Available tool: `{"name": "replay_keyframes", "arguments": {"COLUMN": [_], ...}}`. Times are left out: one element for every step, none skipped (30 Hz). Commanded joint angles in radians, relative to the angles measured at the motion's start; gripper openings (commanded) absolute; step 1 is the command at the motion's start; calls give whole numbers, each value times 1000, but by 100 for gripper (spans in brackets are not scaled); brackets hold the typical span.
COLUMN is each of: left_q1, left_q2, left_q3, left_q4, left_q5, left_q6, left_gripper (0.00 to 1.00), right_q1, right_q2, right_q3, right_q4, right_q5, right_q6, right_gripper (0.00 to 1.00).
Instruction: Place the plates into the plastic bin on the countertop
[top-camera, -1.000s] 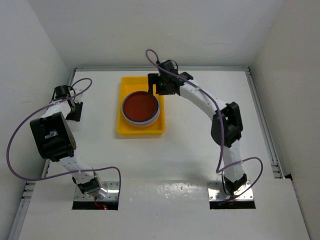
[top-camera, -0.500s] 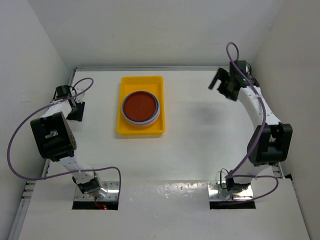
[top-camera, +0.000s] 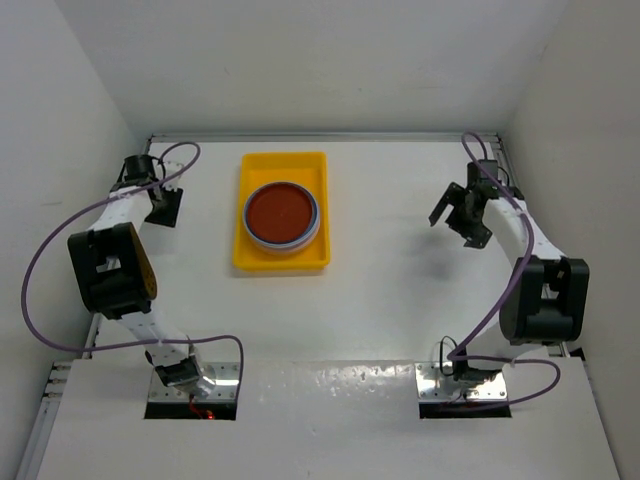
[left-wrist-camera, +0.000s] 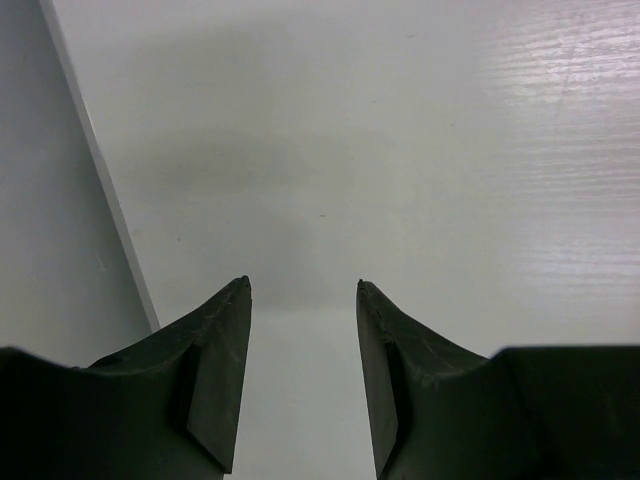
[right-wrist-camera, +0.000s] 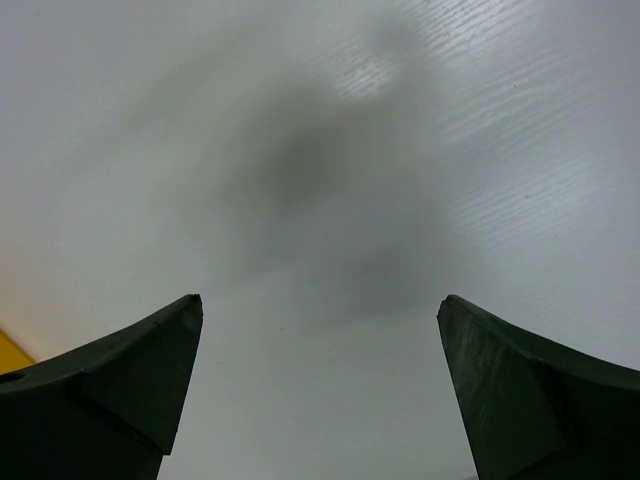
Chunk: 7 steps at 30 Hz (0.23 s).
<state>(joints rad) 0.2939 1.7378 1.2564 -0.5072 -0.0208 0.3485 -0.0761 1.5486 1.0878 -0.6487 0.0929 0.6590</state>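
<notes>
Plates (top-camera: 283, 214) sit stacked in the yellow bin (top-camera: 284, 262) toward the back of the bench (top-camera: 380, 300), a dark red one on top. I see none left outside it, so I judge the job done. Left gripper (left-wrist-camera: 303, 285) half-released, right gripper (right-wrist-camera: 320, 300) fully released, both empty.

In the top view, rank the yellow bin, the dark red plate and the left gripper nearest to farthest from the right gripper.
1. yellow bin: centre-left, its rim closest to the right gripper.
2. dark red plate: inside the bin.
3. left gripper: at the far left.
</notes>
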Motion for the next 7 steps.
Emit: {"name": "replay_keyframes", "arguments": {"left_q1": [-16,-16,-16,-16,-16,-16,-16], "left_q2": [8,8,8,8,8,-1,-1], "left_q3": [29,29,29,29,18,18,9], "left_q4": [-22,-22,-22,-22,-22,-22,-22], "left_q5": [12,2,2,2,2,2,2], "left_q6": [-26,-26,-26,-26,-26,-26,-26], "left_gripper": [49,49,49,49,49,49,49], "right_q1": [2,2,4,6,6,13,21], "right_q2": [-10,-7,-5,-8,-16,-19,-50], "right_q3": [50,63,63,63,54,46,38], "right_q4": [32,29,29,26,49,60,78], "right_q5": [-12,-12,-19,-25,-41,-45,-42], "right_q6": [5,4,2,-7,-16,-19,-39], "right_gripper": [100,100,100,100,100,100,100]}}
